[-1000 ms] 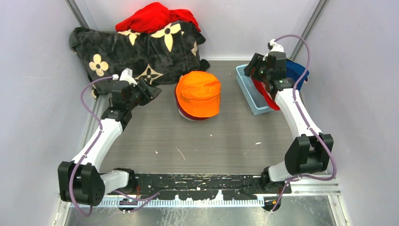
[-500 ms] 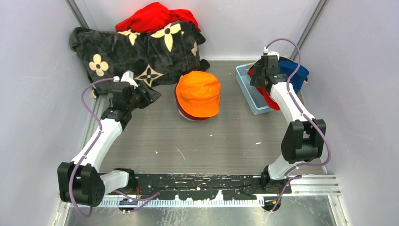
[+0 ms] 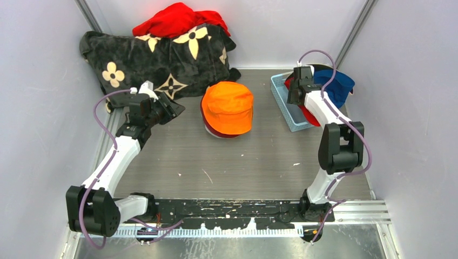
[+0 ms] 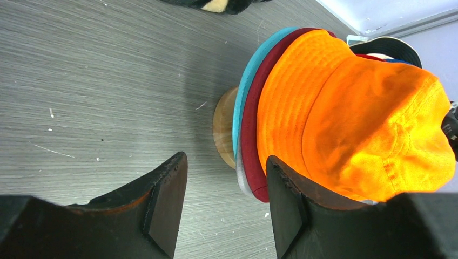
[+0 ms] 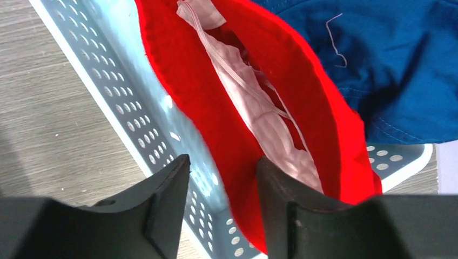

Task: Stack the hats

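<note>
Bench [image 3: 243, 162]: orange-topped hat stack [image 3: 228, 107] stands at centre. Basket [image 3: 281, 94] at right holds the red hat [image 5: 227, 118] and blue hat [image 5: 378, 65]. Right claw [image 5: 221, 162] released, jaws straddling the red brim; advise descending, pinching cloth only and clearing the basket wall. Left claw [image 4: 226, 159] released, empty.

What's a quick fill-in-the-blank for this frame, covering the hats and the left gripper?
1. The topmost hat is ____.
2. Right under it shows a ____ brim.
3. The red hat lies in the light blue ____, beside the blue hat.
4. The left gripper is ____, holding nothing.
Missing words: orange; maroon; basket; open.
</note>
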Tool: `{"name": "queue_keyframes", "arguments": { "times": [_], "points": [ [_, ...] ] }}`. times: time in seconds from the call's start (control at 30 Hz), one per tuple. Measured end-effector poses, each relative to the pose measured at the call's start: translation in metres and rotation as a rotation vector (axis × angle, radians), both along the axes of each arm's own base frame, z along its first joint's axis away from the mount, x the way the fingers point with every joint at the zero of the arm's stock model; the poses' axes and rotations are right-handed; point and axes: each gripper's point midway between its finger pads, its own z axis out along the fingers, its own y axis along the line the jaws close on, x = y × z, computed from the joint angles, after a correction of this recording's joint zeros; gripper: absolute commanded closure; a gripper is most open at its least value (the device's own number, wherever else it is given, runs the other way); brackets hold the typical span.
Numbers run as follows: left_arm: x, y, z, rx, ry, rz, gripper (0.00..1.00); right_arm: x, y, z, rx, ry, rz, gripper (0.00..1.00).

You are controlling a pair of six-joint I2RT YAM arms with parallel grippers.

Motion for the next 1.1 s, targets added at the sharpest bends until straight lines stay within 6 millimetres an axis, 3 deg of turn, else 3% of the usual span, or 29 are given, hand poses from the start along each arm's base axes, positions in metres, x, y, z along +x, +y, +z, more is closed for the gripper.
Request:
{"name": "queue_keyframes", "arguments": {
  "times": [0.1,0.2,0.3,0.47,0.7,0.8,0.9,1.1],
  "points": [
    [0.000,0.000,0.000,0.000,-0.001,0.000,0.44,0.002,-0.002,-0.011,-0.014,0.029,-0.002,0.97],
    [0.000,0.000,0.000,-0.001,-0.001,-0.001,0.44,0.005,-0.005,-0.010,-0.034,0.041,-0.009,0.99],
    [0.000,0.000,0.000,-0.001,0.000,-0.001,0.45,0.012,-0.005,0.007,-0.040,0.020,-0.012,0.99],
    [0.001,-0.001,0.005,-0.005,-0.008,-0.007,0.45,0.021,0.009,0.068,0.020,-0.112,0.020,0.99],
    [0.002,-0.002,0.011,-0.011,-0.022,-0.008,0.45,0.016,0.055,0.221,0.249,-0.471,0.185,0.99],
    [0.002,-0.002,0.012,-0.011,-0.025,-0.008,0.45,0.007,0.078,0.266,0.363,-0.591,0.272,0.99],
    [0.002,-0.002,0.014,-0.012,-0.028,-0.008,0.45,0.006,0.101,0.292,0.481,-0.661,0.360,0.99],
    [-0.002,-0.002,0.025,-0.019,-0.059,-0.006,0.45,0.015,0.148,0.314,0.732,-0.726,0.520,0.99]
  ]
}}
